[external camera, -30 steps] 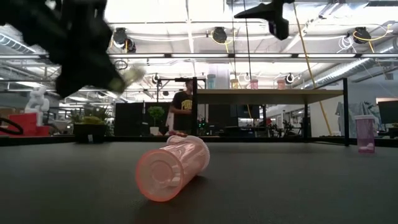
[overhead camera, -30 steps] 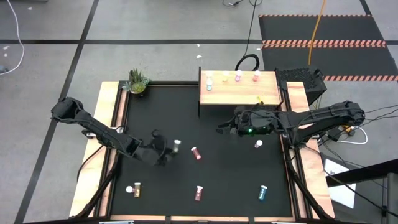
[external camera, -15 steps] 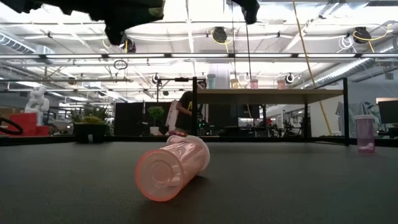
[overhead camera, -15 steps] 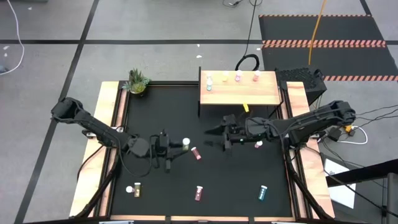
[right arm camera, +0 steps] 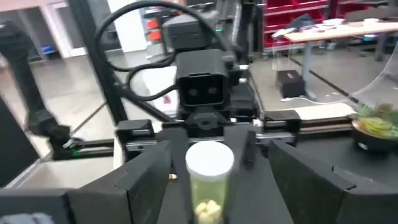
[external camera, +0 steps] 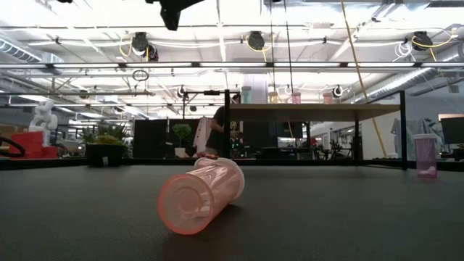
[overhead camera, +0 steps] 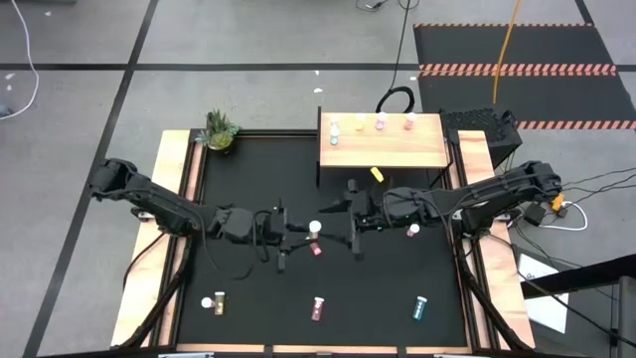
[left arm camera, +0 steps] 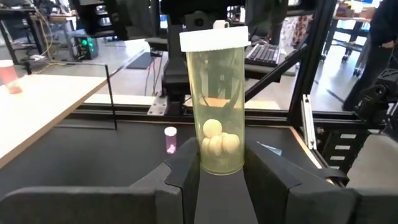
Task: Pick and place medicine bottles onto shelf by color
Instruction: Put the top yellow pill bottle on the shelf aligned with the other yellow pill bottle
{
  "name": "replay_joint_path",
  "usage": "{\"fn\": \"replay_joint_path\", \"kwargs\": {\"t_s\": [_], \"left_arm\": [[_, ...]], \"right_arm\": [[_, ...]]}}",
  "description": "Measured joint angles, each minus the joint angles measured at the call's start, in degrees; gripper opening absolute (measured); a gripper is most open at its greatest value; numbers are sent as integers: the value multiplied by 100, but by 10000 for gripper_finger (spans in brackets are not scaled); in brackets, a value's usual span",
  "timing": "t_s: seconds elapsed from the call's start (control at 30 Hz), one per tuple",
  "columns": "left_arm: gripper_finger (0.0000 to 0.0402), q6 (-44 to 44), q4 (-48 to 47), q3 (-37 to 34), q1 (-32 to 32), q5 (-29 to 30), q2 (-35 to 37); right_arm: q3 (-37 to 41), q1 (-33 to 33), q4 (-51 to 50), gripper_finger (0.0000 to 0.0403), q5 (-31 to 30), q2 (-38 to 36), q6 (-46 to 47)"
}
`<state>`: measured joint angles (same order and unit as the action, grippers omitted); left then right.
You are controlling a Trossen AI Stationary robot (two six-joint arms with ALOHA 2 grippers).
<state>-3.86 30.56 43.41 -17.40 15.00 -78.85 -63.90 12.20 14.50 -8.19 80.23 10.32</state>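
Observation:
My left gripper (overhead camera: 298,233) is over the middle of the table, shut on a yellow-gold medicine bottle (left arm camera: 217,112) with a white cap (overhead camera: 315,228) and white pills inside. My right gripper (overhead camera: 343,221) faces it from the table's right. It is open, with its fingers spread on either side of the cap (right arm camera: 210,158) and no touch showing. The pale wood shelf (overhead camera: 383,149) stands at the far edge with several bottles on top. Other bottles lie on the black table: a dark red one (overhead camera: 316,249), a pink one (overhead camera: 318,308) and a teal one (overhead camera: 420,308). My left gripper pinches the yellow-gold bottle's lower body (left arm camera: 219,163), near its base, between the two fingers (left arm camera: 186,177). The fingers come in level from the table's left and lie across the upright bottle. The bottle is lifted clear of the table, and its cap end points up.
A green potted plant (overhead camera: 220,129) stands at the far left corner. A yellow bottle (overhead camera: 219,301) lies near the left rail and a pink one (overhead camera: 412,231) stands near the right rail. In the low view a pink bottle (external camera: 199,196) lies close on its side.
My left gripper has risen and carried the yellow-gold bottle toward the table's right, and the cap now points up. My right gripper has moved toward the table's left until its fingers flank the cap.

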Motion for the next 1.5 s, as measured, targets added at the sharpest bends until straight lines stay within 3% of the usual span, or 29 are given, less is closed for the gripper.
{"fn": "replay_joint_path", "kwargs": {"t_s": [0.13, 0.47, 0.7, 1.5], "left_arm": [[113, 108, -46, 119, 55, -15, -116], [113, 173, -48, 138, 93, -20, -113], [113, 184, -44, 138, 153, -21, -113], [113, 15, -84, 138, 217, 19, -112]], "right_arm": [[-2, -58, -26, 265, 392, 0, 30], [11, -187, -1, 262, 410, 0, 75], [11, -328, -134, 225, 996, 28, 101], [15, -476, -240, 118, 1145, 28, 97]]}}
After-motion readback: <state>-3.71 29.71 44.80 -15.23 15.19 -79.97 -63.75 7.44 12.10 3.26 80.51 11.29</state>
